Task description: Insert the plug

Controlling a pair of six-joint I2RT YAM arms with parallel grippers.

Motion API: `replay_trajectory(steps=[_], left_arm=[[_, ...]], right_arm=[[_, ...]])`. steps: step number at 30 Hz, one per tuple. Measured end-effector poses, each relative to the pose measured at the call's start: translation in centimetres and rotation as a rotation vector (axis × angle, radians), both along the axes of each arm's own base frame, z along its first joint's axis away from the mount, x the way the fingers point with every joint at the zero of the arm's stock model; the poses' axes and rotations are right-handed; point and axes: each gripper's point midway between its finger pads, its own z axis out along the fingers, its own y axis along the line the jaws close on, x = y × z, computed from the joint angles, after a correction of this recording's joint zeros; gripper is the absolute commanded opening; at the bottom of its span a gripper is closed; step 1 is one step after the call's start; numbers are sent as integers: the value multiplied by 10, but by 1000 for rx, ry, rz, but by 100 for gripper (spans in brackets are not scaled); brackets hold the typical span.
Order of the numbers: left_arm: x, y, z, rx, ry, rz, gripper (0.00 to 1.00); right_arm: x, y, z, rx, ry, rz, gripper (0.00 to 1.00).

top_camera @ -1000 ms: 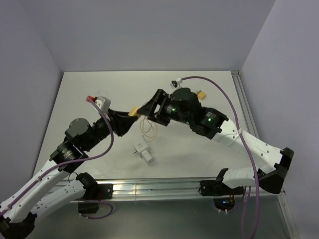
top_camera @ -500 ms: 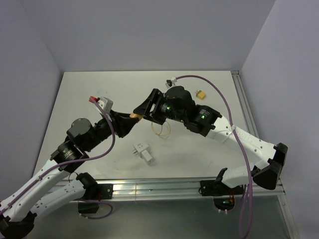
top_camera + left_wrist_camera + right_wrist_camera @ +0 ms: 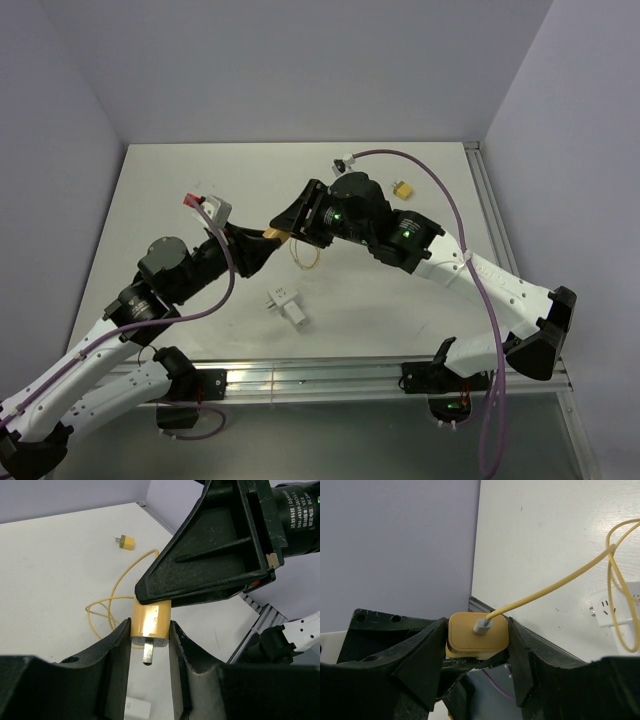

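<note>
Item: plug [image 3: 403,190] – small yellow block with a dark end and no wire. It lies loose on the table [image 3: 180,190], toward the far right, just beyond the right arm, well apart from both grippers and held by neither. Item: left gripper [image 3: 150,635] – clamped on a wired yellow connector [image 3: 150,622], one finger pressed to each side, with a metal blade projecting from the connector's near face. The connector is raised above the table. Item: right gripper [image 3: 477,635] – jaws bracket the same connector from the opposite end, close against its sides; whether they actually press cannot be told. Item: wire loop [image 3: 305,255] – thin, yellow, hanging from the connector. Item: white block [image 3: 287,306] – on the table nearer the arm bases, untouched.
</note>
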Motion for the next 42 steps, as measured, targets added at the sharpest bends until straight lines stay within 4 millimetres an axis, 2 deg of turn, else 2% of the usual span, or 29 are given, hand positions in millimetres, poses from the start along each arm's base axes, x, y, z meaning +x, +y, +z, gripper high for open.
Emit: replay_trajectory(steps=[5,8,9,10,13,16,17,20,21,22,23,24,28,31,34,36,37,38,39,40,41,42], left_arm=[[0,0,1,4,2,4,0],[1,0,0,6,5,10,1],[1,0,0,7,6,11,1],[1,0,0,6,7,12,1],[1,1,1,6,7,19,1],[3,3,-2,13,17,35,36],[4,4,-3,15,23,44,58],[8,12,-4,11,35,98,72],[9,18,-3,3,39,130,85],[10,26,0,-11,38,166,92],[9,33,2,-25,43,196,97],[9,42,4,-46,53,236,98],[11,90,9,-131,140,475,98],[14,113,7,-174,216,616,92],[19,120,-14,-162,321,715,53],[23,114,-41,-114,407,746,45],[25,108,-61,-78,458,754,44],[26,101,-81,-46,506,753,35],[24,94,-105,-16,566,748,32],[21,89,-134,33,633,746,31],[17,87,-156,70,677,743,33],[7,87,-188,125,749,746,36]], right_arm=[[0,0,1,1,-3,-1,39],[1,0,1,1,-4,-3,17],[0,1,1,2,-5,-3,3],[0,1,1,3,-6,-4,0],[1,2,1,12,-9,-8,0],[3,4,-2,26,-10,-13,0],[3,4,-4,30,-16,-13,0],[3,4,-9,10,-52,1,0],[3,3,-12,-10,-69,7,0],[4,1,-14,-32,-100,14,0],[4,-1,-16,-50,-125,16,0],[6,-5,-19,-77,-160,14,0],[13,-22,-30,-184,-294,15,0],[20,-29,-42,-270,-387,29,0],[25,-32,-59,-356,-463,39,0],[22,-31,-76,-415,-499,54,0],[20,-29,-85,-449,-516,64,0],[18,-26,-92,-475,-532,71,0],[16,-22,-98,-496,-550,76,0],[13,-18,-104,-513,-566,83,0],[10,-13,-110,-532,-589,91,0],[6,-7,-117,-550,-614,98,0]])
